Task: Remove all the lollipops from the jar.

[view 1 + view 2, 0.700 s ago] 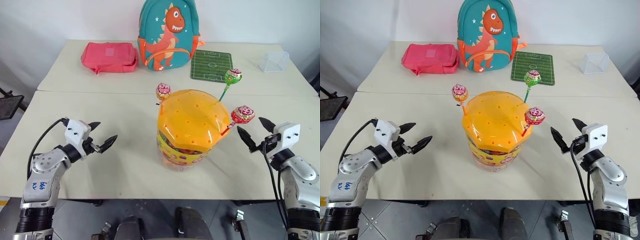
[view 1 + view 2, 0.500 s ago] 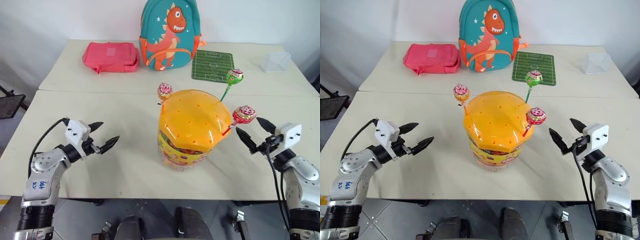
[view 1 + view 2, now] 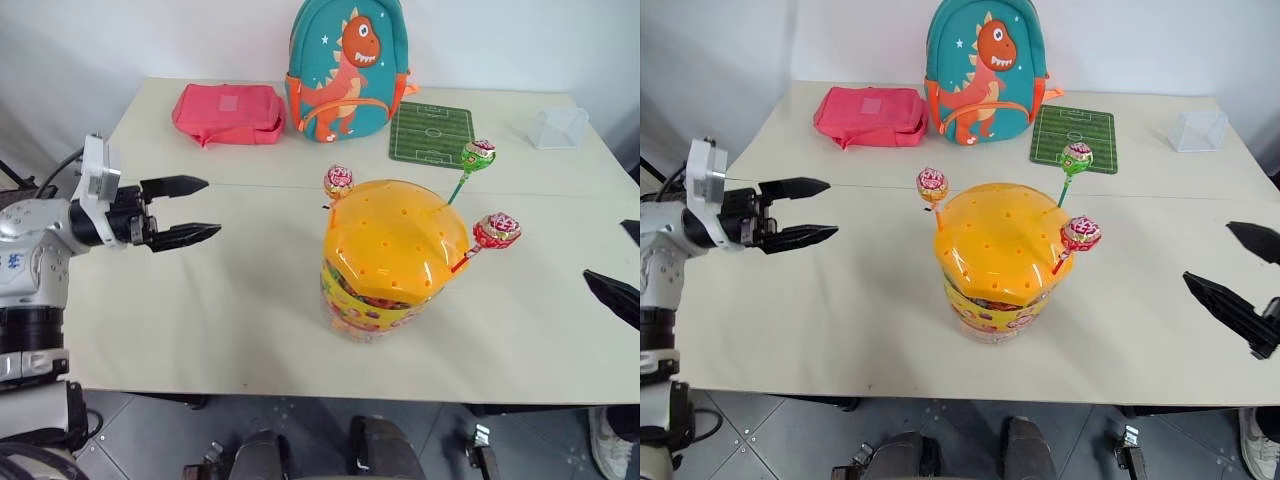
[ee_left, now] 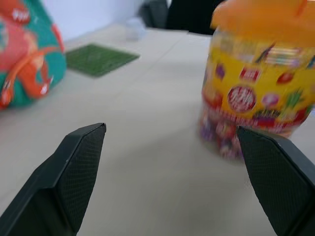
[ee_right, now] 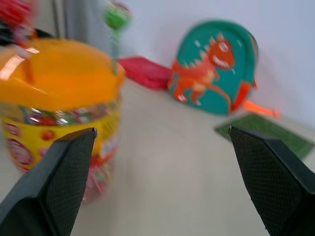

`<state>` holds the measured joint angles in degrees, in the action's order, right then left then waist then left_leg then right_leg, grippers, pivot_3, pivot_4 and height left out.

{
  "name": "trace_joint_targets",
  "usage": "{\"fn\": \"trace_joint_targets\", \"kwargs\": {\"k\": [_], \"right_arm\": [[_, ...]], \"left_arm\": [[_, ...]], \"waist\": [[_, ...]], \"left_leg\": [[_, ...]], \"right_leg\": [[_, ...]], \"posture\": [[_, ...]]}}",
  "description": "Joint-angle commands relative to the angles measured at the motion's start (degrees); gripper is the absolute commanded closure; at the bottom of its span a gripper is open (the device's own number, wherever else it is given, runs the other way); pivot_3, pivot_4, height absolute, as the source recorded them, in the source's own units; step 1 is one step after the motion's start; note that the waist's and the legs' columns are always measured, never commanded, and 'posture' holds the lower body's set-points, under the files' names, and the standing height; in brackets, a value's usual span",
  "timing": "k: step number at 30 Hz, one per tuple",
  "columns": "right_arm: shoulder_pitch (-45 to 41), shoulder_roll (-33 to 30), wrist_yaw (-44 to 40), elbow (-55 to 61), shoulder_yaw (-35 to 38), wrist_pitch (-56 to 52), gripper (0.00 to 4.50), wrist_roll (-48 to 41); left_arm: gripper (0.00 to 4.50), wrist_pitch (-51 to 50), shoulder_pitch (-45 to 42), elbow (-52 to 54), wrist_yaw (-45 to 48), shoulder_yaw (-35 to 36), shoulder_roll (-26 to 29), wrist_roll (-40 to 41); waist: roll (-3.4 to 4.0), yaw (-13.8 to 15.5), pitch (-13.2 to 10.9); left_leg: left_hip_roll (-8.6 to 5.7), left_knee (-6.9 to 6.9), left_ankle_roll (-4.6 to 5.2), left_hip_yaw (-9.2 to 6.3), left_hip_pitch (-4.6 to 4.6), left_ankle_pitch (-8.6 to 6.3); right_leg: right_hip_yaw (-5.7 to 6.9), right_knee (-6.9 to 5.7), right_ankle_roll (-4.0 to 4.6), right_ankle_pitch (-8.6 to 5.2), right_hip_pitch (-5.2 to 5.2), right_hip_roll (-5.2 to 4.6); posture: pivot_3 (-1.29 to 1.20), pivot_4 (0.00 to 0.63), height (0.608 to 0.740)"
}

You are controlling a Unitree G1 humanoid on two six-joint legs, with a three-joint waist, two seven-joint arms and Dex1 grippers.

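Lollipops stick up out of the jar, three of them, with their sticks poked into holes in the orange lid. The pink lollipop at the lid's 10 o'clock edge stands almost straight up. The green lollipop at 1 o'clock leans up and away to the right on a long green stick. The red lollipop at 3 o'clock leans out to the right, its stick slanting low.

The jar stands upright near the middle of the front counter.

The left tool is at the jar's 9 o'clock, well apart from it, with its tips aimed toward the jar. It is wide open and holds nothing. The right tool is at the jar's 3 o'clock, well apart from it and the red lollipop. It is wide open too, and empty.

A dinosaur backpack, a pink pouch and a green mat lie on the far counter.
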<state>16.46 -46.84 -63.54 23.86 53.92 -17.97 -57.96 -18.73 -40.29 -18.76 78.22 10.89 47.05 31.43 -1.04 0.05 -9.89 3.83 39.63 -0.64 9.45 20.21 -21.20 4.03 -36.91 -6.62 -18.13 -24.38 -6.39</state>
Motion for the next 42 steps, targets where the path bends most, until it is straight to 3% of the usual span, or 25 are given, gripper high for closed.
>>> {"fn": "trace_joint_targets", "kwargs": {"k": [1, 4, 7, 15, 18, 31, 36, 42], "right_arm": [[2.60, 2.77, -0.77, 7.26, 3.79, 0.69, 0.02, -3.80], [7.63, 5.12, -2.31, 13.29, 5.12, 0.24, 0.02, -6.17], [8.62, 6.10, 1.11, 18.78, 2.57, 0.00, 0.02, -9.60], [12.91, 8.55, 4.22, 22.63, 0.76, 0.72, 0.02, -8.02], [13.42, 8.84, 4.95, 22.75, 0.94, 1.19, 0.00, -7.64], [18.36, 12.31, 7.29, 26.09, 0.68, 3.93, 0.00, -7.96], [17.09, 11.34, 9.74, 25.73, -0.92, 3.85, 0.00, -9.59], [10.73, 8.48, 11.88, 23.53, -4.71, 3.43, 0.00, -10.33]], "left_arm": [[0.00, -1.56, -2.46, 2.21, 4.13, -1.61, -1.17, 2.29], [0.00, -7.47, -6.08, 7.40, 8.90, -4.69, -3.12, 6.40], [0.00, -10.20, -11.37, 10.18, 7.14, -5.94, -9.09, 9.58], [0.00, -10.99, -16.38, 9.13, 2.80, -8.77, -18.28, 8.33], [0.60, -8.45, -17.09, 7.20, 4.18, -11.32, -20.07, 5.83], [4.44, -8.41, -19.53, 4.69, 7.94, -12.51, -22.38, 5.65], [4.48, -25.82, -22.62, 4.53, 4.47, -6.57, -21.15, 16.63], [4.48, -27.74, -24.56, -2.58, -11.19, 2.21, -19.92, 15.76]], "waist": [[-0.01, 0.09, -0.01], [-0.11, 0.54, -0.07], [-0.13, 1.34, -0.06], [-0.11, 1.30, -0.05], [-0.11, 1.41, -0.05], [-0.11, 1.43, -0.05], [-0.11, 1.31, -0.05], [-0.09, 1.23, -0.05]], "left_leg": [[0.00, 0.00, 0.00, -0.01, 0.01, 0.00], [0.00, 0.12, -0.01, -0.08, 0.12, -0.01], [-0.01, 0.40, 0.08, -0.12, 0.22, -0.08], [-0.03, 0.48, 0.18, -0.24, 0.04, -0.14], [-0.04, 0.48, 0.18, -0.27, 0.06, -0.14], [-0.04, 0.45, 0.19, -0.35, 0.07, -0.14], [-0.04, 0.45, 0.20, -0.47, 0.09, -0.15], [-0.04, 0.46, 0.20, -0.91, -0.06, -0.15]], "right_leg": [[0.01, 0.02, 0.00, 0.00, -0.01, 0.02], [0.01, 0.03, -0.03, 0.02, -0.02, 0.04], [0.00, 0.04, -0.14, 0.07, 0.02, 0.04], [-0.11, 0.13, -0.15, 0.08, 0.31, 0.07], [-0.11, 0.14, -0.15, 0.08, 0.31, 0.08], [-0.09, 0.40, -0.15, 0.08, 0.40, 0.10], [-0.07, 0.42, -0.15, 0.08, 0.44, 0.11], [-0.06, 0.44, -0.15, 0.08, 0.66, 0.11]], "posture": [[0.00, 0.150, 0.740], [0.00, 0.150, 0.740], [0.00, 0.150, 0.740], [0.00, 0.150, 0.740], [0.00, 0.150, 0.740], [0.00, 0.150, 0.740], [0.00, 0.150, 0.740], [0.00, 0.150, 0.740]]}}
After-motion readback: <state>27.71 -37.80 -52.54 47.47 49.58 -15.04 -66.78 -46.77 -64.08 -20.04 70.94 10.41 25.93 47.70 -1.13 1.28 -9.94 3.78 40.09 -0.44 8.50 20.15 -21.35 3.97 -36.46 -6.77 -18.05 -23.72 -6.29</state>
